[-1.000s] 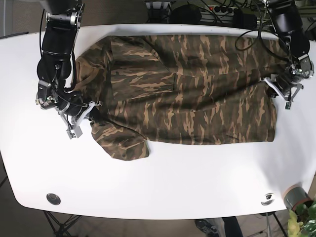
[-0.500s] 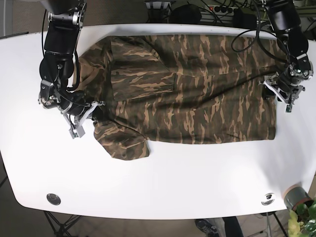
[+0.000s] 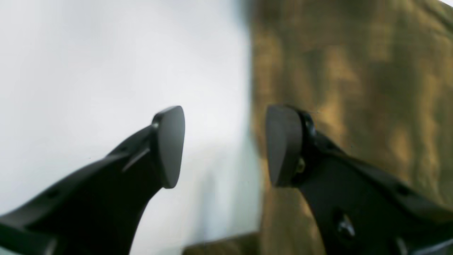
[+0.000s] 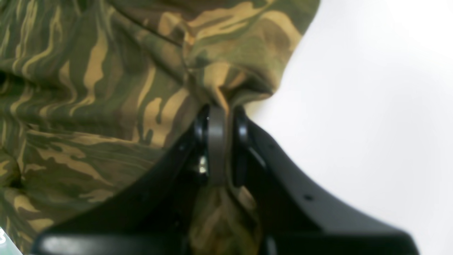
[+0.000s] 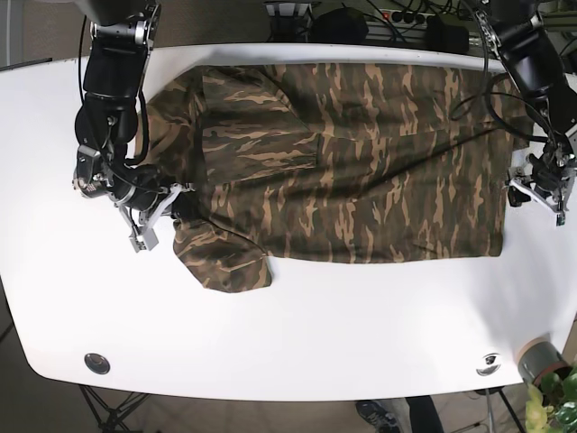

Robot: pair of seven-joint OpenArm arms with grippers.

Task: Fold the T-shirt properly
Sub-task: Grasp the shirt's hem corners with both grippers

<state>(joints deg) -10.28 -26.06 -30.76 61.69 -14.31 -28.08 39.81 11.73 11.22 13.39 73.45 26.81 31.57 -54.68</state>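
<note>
Here's the camouflage T-shirt (image 5: 343, 162), spread wide across the upper half of the white surface (image 5: 297, 334) in the base view, reaching from the left-hand arm almost to the right edge of the frame. One sleeve (image 5: 225, 257) is bunched and curled toward the lower left of the cloth.

Over on the left of the base view, the right pincer (image 5: 155, 215) sits right at the shirt's edge, just above that curled sleeve. The right wrist view gives the close look: its two black fingers (image 4: 216, 141) are pressed together in the middle of the frame, with a pinched ridge of camo fabric (image 4: 212, 81) rising out from between them. So it's clamped on the T-shirt, cloth gathered into folds around the grip, bare white surface off to the right.

Now the far right of the base view: the left pincer (image 5: 541, 189) is out beside the shirt's right-hand hem, low over the surface. The left wrist view shows it plainly, though the background is blurred: the two dark pads (image 3: 170, 145) stand well apart with nothing between them. One pad sits over the white surface on the left of the frame, the other (image 3: 283, 145) over the camo cloth (image 3: 354, 88) on the right, the hem line running up between them.
</note>
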